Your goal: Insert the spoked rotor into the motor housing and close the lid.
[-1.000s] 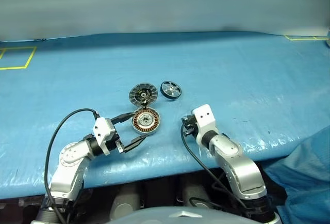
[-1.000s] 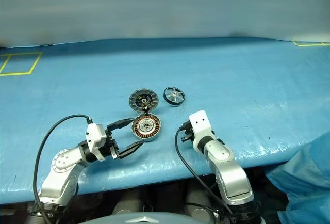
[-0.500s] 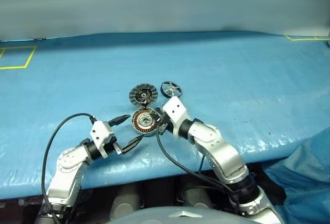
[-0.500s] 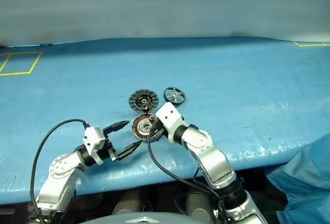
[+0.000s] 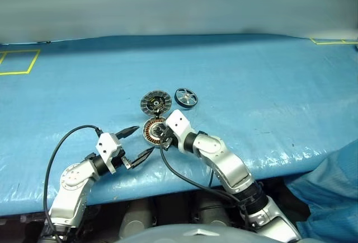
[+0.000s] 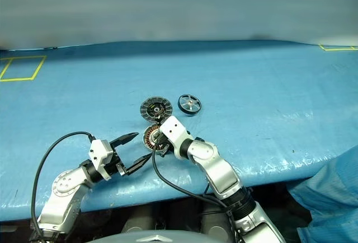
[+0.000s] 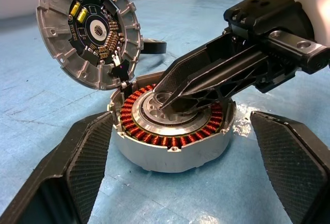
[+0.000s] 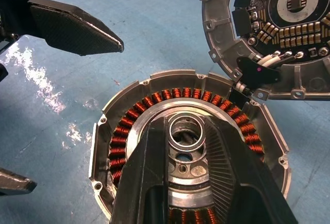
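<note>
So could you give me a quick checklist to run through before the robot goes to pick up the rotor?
1. motor housing open, windings exposed: ok.
2. lid out of the way, tilted up at the housing's far edge, joined to it by wires: ok.
3. spoked rotor free on the table, beyond the housing: ok.
4. right gripper clear of the housing: not ok; its nearly closed fingertips sit at the housing's centre, holding a small metal ring.
5. left gripper open, flanking the housing without touching it: ok.
6. Centre bore free of debris: cannot tell, fingers cover it.
</note>
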Robot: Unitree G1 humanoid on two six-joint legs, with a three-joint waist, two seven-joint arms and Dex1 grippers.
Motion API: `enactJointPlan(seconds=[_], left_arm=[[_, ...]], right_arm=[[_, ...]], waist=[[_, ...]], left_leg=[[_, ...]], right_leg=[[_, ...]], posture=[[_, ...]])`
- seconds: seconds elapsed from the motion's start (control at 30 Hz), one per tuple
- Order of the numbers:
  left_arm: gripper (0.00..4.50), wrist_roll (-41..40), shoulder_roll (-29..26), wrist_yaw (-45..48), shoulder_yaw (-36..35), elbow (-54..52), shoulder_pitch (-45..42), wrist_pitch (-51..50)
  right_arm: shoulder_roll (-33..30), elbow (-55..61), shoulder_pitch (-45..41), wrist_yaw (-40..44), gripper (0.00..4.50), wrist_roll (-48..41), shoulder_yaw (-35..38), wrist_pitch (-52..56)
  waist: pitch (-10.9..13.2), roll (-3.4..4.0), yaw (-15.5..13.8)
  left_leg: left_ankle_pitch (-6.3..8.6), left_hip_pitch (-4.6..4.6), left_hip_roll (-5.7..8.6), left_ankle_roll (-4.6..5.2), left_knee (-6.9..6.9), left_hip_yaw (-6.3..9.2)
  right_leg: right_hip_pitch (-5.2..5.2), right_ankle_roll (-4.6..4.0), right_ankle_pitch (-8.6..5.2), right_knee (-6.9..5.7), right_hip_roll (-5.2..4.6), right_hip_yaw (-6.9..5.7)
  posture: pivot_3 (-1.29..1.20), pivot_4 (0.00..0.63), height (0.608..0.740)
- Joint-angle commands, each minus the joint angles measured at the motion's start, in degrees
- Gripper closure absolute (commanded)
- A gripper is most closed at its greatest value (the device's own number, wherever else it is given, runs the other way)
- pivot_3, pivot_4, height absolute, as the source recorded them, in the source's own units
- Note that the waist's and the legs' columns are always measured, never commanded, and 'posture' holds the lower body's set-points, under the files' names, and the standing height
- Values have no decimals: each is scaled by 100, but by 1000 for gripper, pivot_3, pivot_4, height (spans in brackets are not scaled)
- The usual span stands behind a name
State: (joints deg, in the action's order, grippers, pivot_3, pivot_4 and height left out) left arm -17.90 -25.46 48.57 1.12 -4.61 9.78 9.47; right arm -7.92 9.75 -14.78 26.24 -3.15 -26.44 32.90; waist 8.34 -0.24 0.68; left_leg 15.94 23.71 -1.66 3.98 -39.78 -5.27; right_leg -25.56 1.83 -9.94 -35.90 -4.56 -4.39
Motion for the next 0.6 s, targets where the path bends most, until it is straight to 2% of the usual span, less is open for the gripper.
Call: enactJointPlan(seconds=[0.03, 0.6], left_arm=[[0, 32, -53, -18, -43, -273, 12, 109], [0, 58, -65, -5, -41, -204, -34, 138]], right_arm=[[21, 211, 26, -30, 3845, -4, 76, -55], [-3, 280, 73, -62, 3845, 18, 45, 5]], waist=[[0, 0, 0], [1, 1, 0]], left_leg=[[0, 0, 0, 0, 0, 0], [1, 0, 0, -2, 2, 0]], right_leg=[[0, 0, 0, 0, 0, 0], [-2, -1, -1, 0, -2, -1]], posture=[[0, 150, 740], [0, 150, 740]])
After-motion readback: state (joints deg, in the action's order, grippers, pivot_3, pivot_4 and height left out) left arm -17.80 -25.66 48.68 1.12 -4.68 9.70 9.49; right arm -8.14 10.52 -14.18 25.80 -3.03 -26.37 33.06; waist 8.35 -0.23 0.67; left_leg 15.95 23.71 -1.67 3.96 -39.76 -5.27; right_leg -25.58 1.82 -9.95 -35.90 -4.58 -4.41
